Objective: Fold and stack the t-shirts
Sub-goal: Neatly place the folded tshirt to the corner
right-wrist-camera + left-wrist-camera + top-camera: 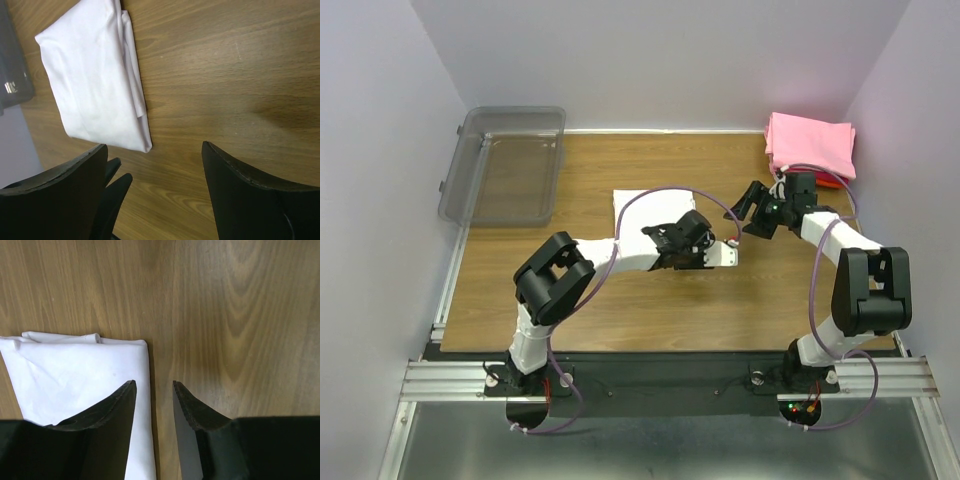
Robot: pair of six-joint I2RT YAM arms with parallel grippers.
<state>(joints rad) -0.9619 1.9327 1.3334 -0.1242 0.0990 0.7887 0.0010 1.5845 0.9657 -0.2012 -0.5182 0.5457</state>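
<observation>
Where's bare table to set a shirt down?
Bare: near-left table in front of the bin, left of the white t-shirt; far strip between bin and pink t-shirt. Crowded: centre-right, left claw and right claw hovering by the white t-shirt.

Grey bin, wooden table

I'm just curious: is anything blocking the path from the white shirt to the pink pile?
No loose object: bare table lies between the white shirt and the pink pile. Only the right gripper hangs over that stretch, jaws open.
</observation>
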